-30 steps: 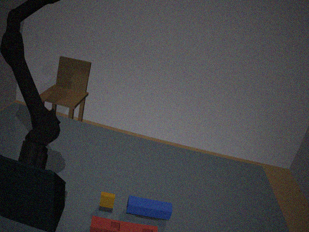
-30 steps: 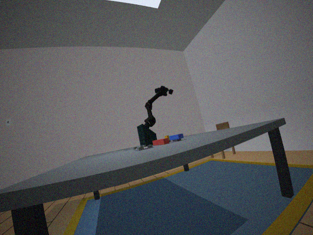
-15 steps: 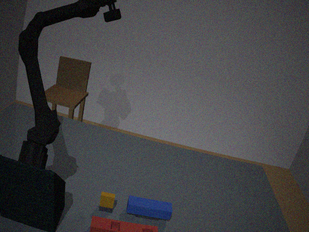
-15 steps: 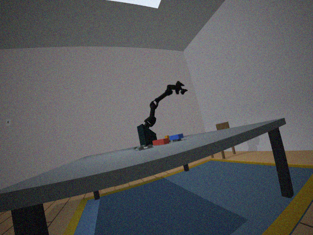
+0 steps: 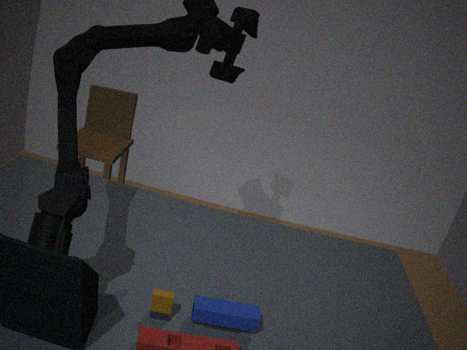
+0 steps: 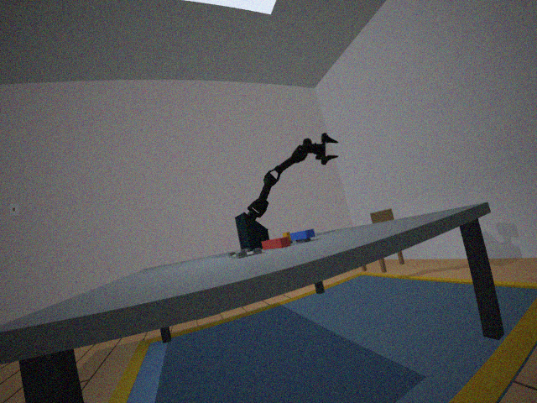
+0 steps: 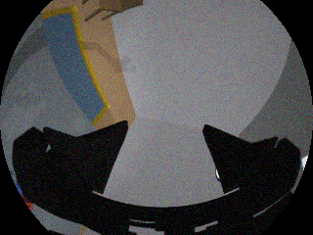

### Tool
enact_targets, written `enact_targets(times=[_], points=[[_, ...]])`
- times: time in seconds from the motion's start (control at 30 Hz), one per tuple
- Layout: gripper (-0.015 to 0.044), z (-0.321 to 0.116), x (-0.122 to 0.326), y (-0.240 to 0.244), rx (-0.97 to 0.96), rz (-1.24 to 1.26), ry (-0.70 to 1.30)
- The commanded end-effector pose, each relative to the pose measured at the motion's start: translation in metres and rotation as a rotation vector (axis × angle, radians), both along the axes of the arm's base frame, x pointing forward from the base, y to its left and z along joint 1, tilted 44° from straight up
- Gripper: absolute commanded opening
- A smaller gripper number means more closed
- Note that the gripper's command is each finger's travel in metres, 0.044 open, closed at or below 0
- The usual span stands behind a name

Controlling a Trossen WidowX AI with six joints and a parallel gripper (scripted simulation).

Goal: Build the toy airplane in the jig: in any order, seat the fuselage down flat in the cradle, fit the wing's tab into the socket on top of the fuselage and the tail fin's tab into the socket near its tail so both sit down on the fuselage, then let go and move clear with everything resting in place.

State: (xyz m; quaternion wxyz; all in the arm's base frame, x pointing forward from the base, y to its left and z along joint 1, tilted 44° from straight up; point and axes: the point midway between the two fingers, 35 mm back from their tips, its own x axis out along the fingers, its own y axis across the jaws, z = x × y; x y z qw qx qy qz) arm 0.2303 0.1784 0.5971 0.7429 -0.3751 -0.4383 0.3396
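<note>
red block [image 5: 184, 340] cut off by top view's lower edge, grey jig [image 6: 246, 252] too small to read

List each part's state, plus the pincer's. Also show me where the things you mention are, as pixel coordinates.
Pincer [image 5: 234, 47] [image 6: 336, 149] [image 7: 167, 127]: open, raised, holding nothing.
Red block [image 5: 154, 339] [image 6: 275, 243]: on the table, sockets bare.
Blue block [image 5: 226, 313] [image 6: 302, 235]: lying apart from red.
Yellow block [image 5: 162, 302] [image 6: 286, 235]: apart, unfitted.
Chair [image 5: 109, 113] [image 6: 382, 216]: upright.

Gray table [image 5: 301, 282] [image 6: 268, 277], blue block [image 5: 226, 313] [image 6: 302, 235], yellow block [image 5: 162, 302] [image 6: 286, 236], red block [image 5: 188, 340] [image 6: 275, 243]
</note>
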Motion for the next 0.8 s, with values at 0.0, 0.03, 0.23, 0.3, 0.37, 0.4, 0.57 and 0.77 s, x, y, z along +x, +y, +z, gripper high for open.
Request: enact_targets(times=[0.0,0.03,0.23,0.3,0.37,0.4,0.57,0.77], points=[[0.044,-0.04,0.044,0.0,-0.028,-0.036,0.179],[0.044,-0.05,0.054,-0.001,-0.034,-0.045,0.225],[0.044,-0.12,0.108,-0.011,-0.064,-0.101,0.503],[0.044,-0.145,0.123,-0.016,-0.07,-0.121,0.599],[0.044,-0.171,0.136,-0.023,-0.074,-0.141,0.696],[0.044,-0.181,0.141,-0.025,-0.075,-0.15,0.736],[0.044,-0.217,0.156,-0.034,-0.079,-0.176,0.865],[0.044,-0.311,0.176,-0.057,-0.092,-0.237,1.193]])
